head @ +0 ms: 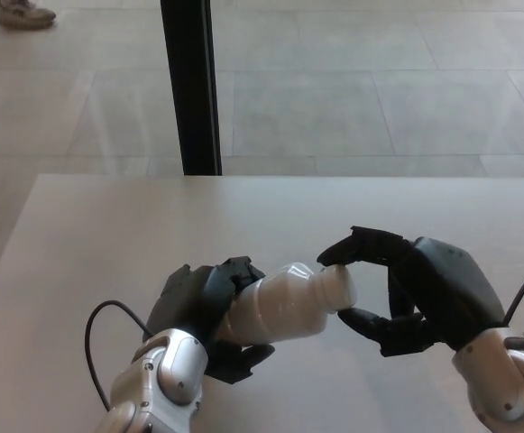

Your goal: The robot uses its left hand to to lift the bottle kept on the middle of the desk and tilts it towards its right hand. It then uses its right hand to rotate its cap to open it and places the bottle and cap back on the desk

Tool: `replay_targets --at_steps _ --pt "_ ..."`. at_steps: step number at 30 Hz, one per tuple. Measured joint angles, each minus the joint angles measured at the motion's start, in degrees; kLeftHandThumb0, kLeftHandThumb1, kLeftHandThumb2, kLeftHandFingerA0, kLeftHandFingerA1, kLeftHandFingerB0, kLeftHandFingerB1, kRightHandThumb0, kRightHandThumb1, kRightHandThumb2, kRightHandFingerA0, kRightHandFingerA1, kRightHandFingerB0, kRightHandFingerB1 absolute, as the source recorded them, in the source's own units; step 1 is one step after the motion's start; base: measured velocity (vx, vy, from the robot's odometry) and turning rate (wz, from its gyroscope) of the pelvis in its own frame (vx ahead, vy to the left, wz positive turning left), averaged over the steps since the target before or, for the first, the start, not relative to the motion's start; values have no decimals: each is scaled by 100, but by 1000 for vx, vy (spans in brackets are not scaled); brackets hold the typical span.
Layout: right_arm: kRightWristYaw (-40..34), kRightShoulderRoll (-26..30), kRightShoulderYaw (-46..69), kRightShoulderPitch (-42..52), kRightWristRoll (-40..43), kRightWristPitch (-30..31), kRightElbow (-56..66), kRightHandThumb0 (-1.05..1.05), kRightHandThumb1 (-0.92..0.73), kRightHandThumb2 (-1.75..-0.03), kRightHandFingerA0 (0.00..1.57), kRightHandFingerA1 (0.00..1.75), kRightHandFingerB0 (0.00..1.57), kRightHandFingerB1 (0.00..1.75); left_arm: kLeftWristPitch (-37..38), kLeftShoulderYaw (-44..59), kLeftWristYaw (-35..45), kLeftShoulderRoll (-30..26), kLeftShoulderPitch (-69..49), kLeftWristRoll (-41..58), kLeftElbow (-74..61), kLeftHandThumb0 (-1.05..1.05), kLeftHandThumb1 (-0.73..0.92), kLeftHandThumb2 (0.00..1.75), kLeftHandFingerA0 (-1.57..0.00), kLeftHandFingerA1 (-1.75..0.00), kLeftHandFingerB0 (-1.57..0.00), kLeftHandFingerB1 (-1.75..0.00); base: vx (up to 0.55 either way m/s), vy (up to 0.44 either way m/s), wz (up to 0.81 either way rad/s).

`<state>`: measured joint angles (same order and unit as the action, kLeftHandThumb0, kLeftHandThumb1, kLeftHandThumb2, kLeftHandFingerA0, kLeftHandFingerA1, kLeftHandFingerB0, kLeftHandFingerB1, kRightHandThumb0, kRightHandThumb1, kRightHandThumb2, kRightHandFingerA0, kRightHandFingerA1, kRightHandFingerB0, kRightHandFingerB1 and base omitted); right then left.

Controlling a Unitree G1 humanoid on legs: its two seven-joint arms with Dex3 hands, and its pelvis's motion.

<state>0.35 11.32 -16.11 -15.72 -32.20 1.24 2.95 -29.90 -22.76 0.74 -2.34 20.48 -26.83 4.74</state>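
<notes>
Left robot hand (pixel 209 307) tilts bottle (pixel 275 311); right robot hand (pixel 410 293) pinches cap (pixel 337 289)

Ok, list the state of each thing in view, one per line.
White plastic bottle: lifted, tilted toward the right hand.
White cap: on the bottle, between the right fingers.
Black left hand: shut on the bottle.
Black right hand: fingers around the cap.
Beige desk: bare.

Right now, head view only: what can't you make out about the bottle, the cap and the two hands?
- Bottle base: hidden inside the left hand.
- Cap: whether loosened or still threaded can't be told; the right hand fingers cover its edges.
- Right hand grip: real contact with the cap is unclear.
- Both forearms: cut off by the bottom edge.
- Person's shoe: cut off by the top edge.
</notes>
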Motion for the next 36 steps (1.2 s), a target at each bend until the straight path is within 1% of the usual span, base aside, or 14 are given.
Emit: replay_targets --at_steps 1,2,10,12,14,15,19,24,26,29,30,32,33,36 --pt "-19 0 -8 0 -14 -6 2 -31 -49 -104 123 132 88 93 1 0 0 1 0 0 0 -8 59 96 -70 -149 -70 -92 0 0 0" --pt "-47 0 -17 1 -31 -22 2 -24 -52 -96 104 170 92 96 5 -2 0 -6 0 0 0 -9 62 99 -70 -152 -72 -96 0 0 0" --pt "-451 9 -57 36 -201 -374 -84 -21 -50 -92 104 169 91 88 29 -3 2 -18 -10 2 -14 -8 63 86 -70 -139 -67 -84 0 0 0" --pt "-552 9 -54 38 -230 -483 -122 -23 -50 -90 104 171 92 92 30 -2 0 -19 -13 2 -13 -7 61 96 -77 -162 -72 -104 0 0 0" --pt "-658 8 -50 40 -261 -582 -158 -21 -47 -93 104 171 93 95 33 -3 -2 -18 -11 2 -10 -10 64 84 -68 -133 -65 -82 0 0 0" --pt "-693 9 -49 40 -272 -611 -172 -22 -48 -91 104 171 93 95 33 -3 -2 -18 -11 2 -10 -7 63 92 -72 -157 -70 -102 0 0 0" --pt "-936 38 -61 40 -395 -851 -286 -29 -59 -80 105 169 95 97 38 -2 -2 -17 -10 4 -13 -7 64 90 -79 -158 -74 -96 0 0 0" --pt "-1246 74 -67 40 -524 -1138 -416 -32 -67 -75 103 172 91 99 40 -3 0 -20 -9 5 -12 -2 61 107 -80 -172 -75 -121 0 0 0" --pt "-1350 111 -76 39 -566 -1247 -478 -33 -65 -75 103 172 91 97 40 -6 -1 -19 -9 4 -12 -8 59 103 -72 -147 -71 -94 0 0 0" --pt "-1511 200 -95 36 -614 -1439 -560 -25 -59 -85 108 172 90 99 56 -17 -1 -19 -9 3 -12 -9 61 100 -72 -151 -71 -97 0 0 0" --pt "-1562 228 -104 32 -632 -1498 -588 -31 -51 -104 125 134 88 97 62 -20 -1 -19 -9 3 -12 -9 61 98 -71 -152 -70 -101 0 0 0" --pt "-1662 281 -123 19 -674 -1615 -644 -28 -49 -106 125 134 88 98 69 -23 1 -12 -9 5 -13 -10 60 95 -74 -155 -70 -94 0 0 0" --pt "-1723 317 -136 3 -701 -1679 -684 -21 -48 -100 104 174 89 103 70 -24 1 -7 -9 5 -13 -11 62 88 -72 -153 -68 -87 0 0 0" --pt "-1871 438 -181 -46 -797 -1854 -747 -25 -44 -96 102 175 94 100 85 -27 1 2 -14 6 -14 -12 61 81 -67 -131 -66 -79 0 0 0"
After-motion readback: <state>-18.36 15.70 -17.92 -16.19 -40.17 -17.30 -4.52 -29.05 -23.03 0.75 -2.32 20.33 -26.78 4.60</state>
